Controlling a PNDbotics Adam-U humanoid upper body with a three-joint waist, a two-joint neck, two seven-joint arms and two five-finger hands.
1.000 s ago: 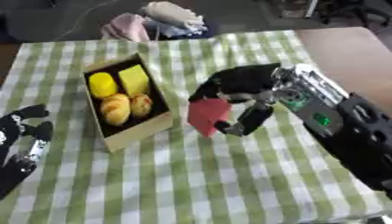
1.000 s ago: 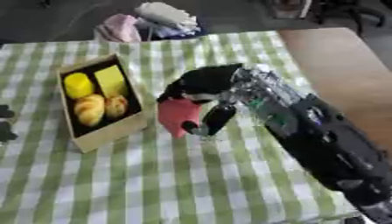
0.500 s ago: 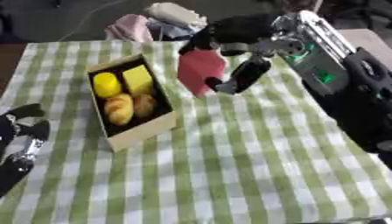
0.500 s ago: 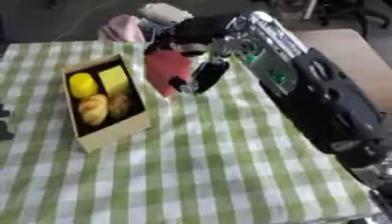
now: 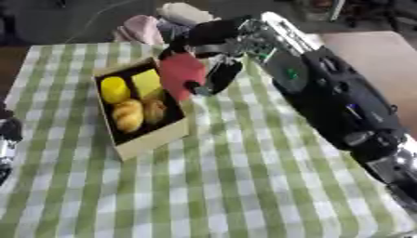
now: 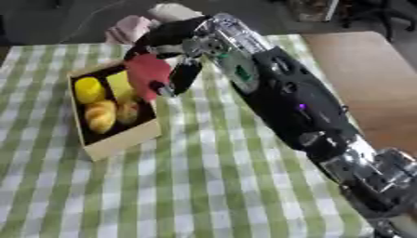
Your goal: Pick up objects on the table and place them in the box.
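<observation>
Since half a second ago the right hand (image 5: 213, 60) has carried the red object (image 5: 181, 75) further toward the box (image 5: 146, 142); a second ago the same object was low over the cloth, well to the right of the box; now it hangs at the box's right wall, partly over the inside.

The right hand's fingers are curled round the red object, the thumb lying against its lower right side and the other fingers over its top edge; the object is clear of the green checked tablecloth (image 5: 244, 176).

Inside the box lie a yellow round piece (image 5: 114, 89), a pale yellow block (image 5: 146, 81) and brownish rolls (image 5: 129, 116).

The left hand (image 5: 8, 139) shows only as a dark sliver left of the box; whether its fingers are open or curled cannot be told.
</observation>
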